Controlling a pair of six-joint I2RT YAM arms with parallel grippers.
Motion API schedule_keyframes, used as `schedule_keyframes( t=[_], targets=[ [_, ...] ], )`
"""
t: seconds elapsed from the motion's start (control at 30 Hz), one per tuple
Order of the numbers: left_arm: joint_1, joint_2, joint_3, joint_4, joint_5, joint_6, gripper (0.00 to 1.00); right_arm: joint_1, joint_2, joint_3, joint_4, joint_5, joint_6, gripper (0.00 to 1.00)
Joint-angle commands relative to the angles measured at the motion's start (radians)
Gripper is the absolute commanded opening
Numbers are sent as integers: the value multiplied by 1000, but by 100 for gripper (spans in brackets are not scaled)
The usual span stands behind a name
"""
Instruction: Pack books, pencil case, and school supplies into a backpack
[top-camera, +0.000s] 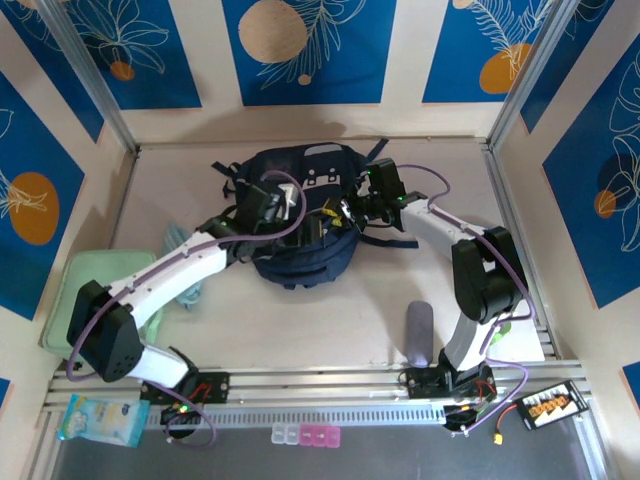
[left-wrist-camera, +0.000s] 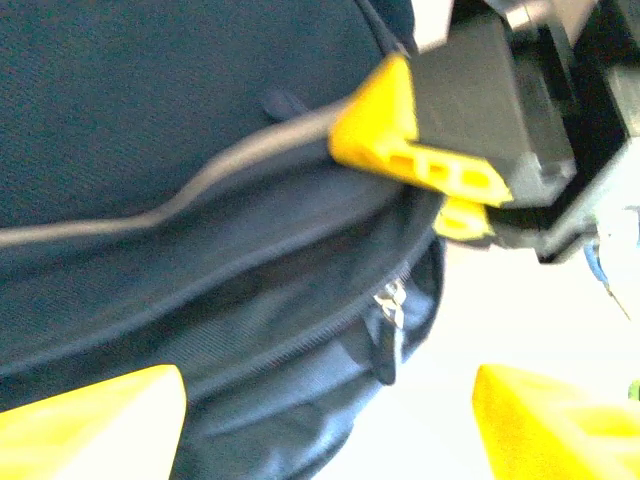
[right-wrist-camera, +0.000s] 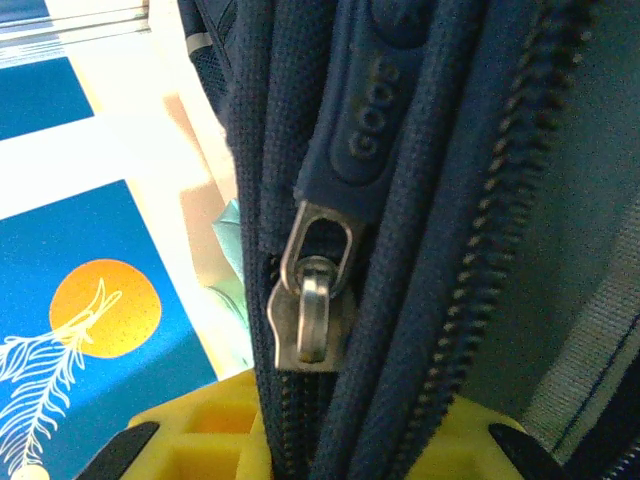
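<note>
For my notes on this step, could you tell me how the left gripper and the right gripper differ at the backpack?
The left gripper has its jaws wide apart with nothing pinched; the right gripper is shut on the backpack at its zip edge. The left gripper sits over the backpack's left half, the right gripper at its right side. Both have yellow fingers.

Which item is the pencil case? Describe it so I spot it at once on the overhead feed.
From the big navy backpack mid-table, come toward the near edge on the right arm's side. Beside that arm's base lies the pencil case, a small grey oblong pouch with rounded ends. It is soft, dark grey, unlike the flat pale-green box on the left arm's side.
</note>
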Motion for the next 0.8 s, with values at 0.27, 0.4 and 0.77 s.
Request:
schedule_keyframes(
  t=[0.27, 0.4, 0.77],
  targets=[
    [-127, 125, 76, -1, -120, -73, 44, 14, 12, 48, 4, -80, -30, 19],
    [-130, 170, 101, -3, -176, -70, 36, 8, 19, 41, 27, -120, -16, 17],
    [-132, 220, 124, -19, -229, -61, 14, 5, -3, 4, 71, -122, -1, 16]
  ],
)
